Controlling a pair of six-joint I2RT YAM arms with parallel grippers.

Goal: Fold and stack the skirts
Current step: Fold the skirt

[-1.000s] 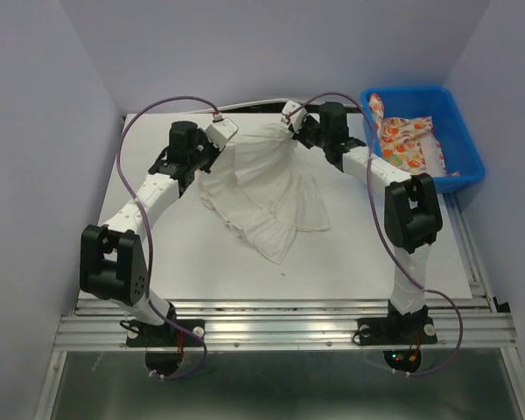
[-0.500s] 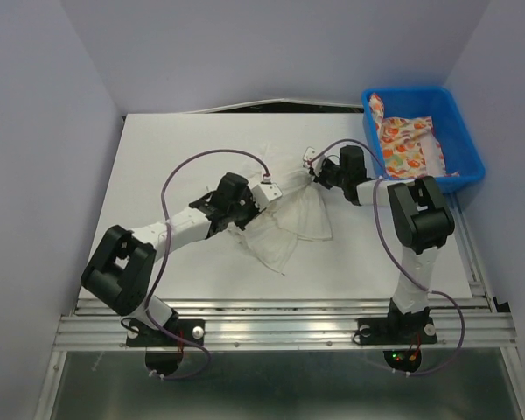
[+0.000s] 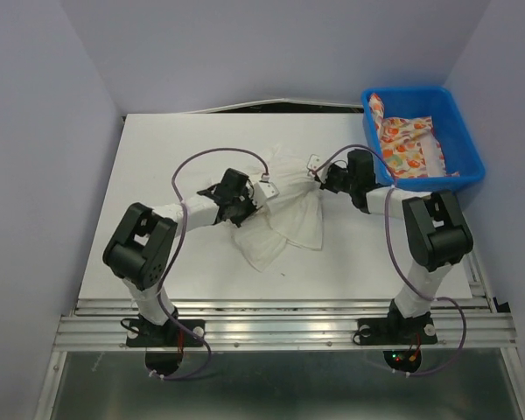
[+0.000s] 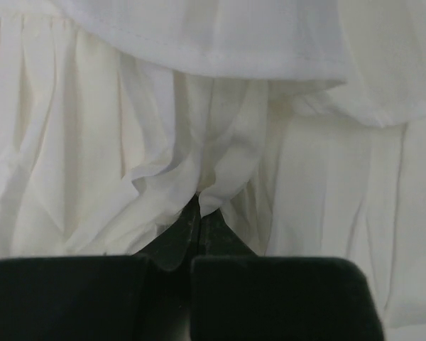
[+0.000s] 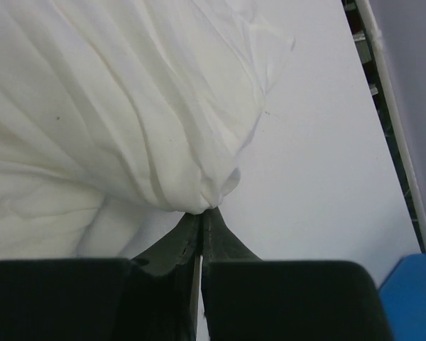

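Seen from above: bunched mid-counter [image 3: 175, 149], the white skirt [image 3: 284, 219], hemmed in by an arm on each side. Hard to read either grip from up there. Closer in on the left wrist: left jaws pressed together on a gathered fold of white cloth, ruffle tiers filling the view. Over on the right wrist: right jaws nipped tight on the skirt's edge, bare counter just beside. Only visible from above: printed skirt [image 3: 404, 144] lying in the blue bin [image 3: 455, 127], far right corner.
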